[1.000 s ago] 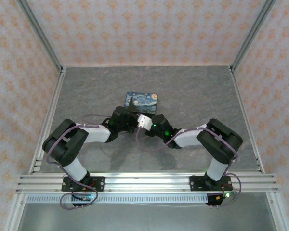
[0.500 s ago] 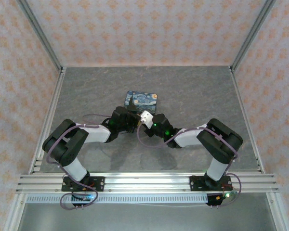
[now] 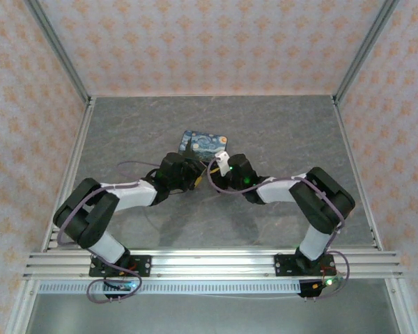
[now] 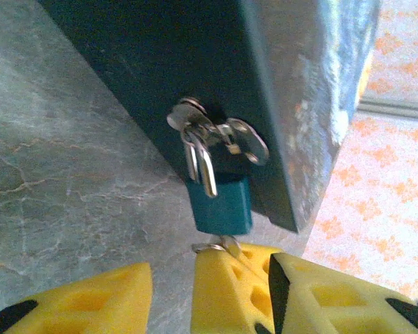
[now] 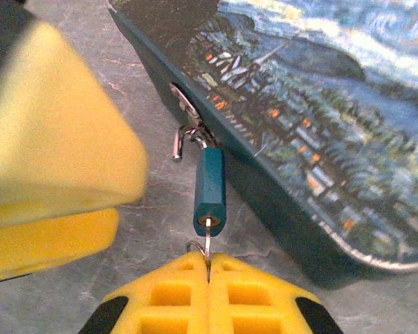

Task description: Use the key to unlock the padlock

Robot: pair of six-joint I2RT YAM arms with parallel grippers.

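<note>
Right hand [image 5: 207, 268]: yellow fingers pressed together, clamped on a small silvery metal key [image 5: 207, 243], with a thin wire ring [image 5: 192, 245] showing just left of the blade at the fingertips. The key's blade runs straight from the fingertips into the bottom face of the small teal-bodied padlock with a silvery shackle [image 5: 210, 186], which hangs directly ahead of this hand, touching the key and otherwise apart from the fingers. The padlock's shackle passes through a silvery metal hasp [image 5: 184, 104] on the side wall of the blue box painted with a night sky [image 5: 320, 139]. The box lies ahead and to the right of the hand, flat on the grey marbled worktop [image 5: 160, 209]. In the right wrist view one end of the shackle appears to stand clear of the body, to its left. Left hand [image 3: 189, 173]: part open, holding nothing. In its wrist view one of its yellow fingers [image 4: 90, 303] sits at lower left with bare worktop [image 4: 63, 174] beside it, and the padlock [image 4: 221, 203] hangs just ahead of the fingertips against the box's dark side wall [image 4: 160, 62]. From overhead the two hands meet nose to nose at the near edge of the box [image 3: 204, 141], the right hand [image 3: 221, 164] just right of the left.
</note>
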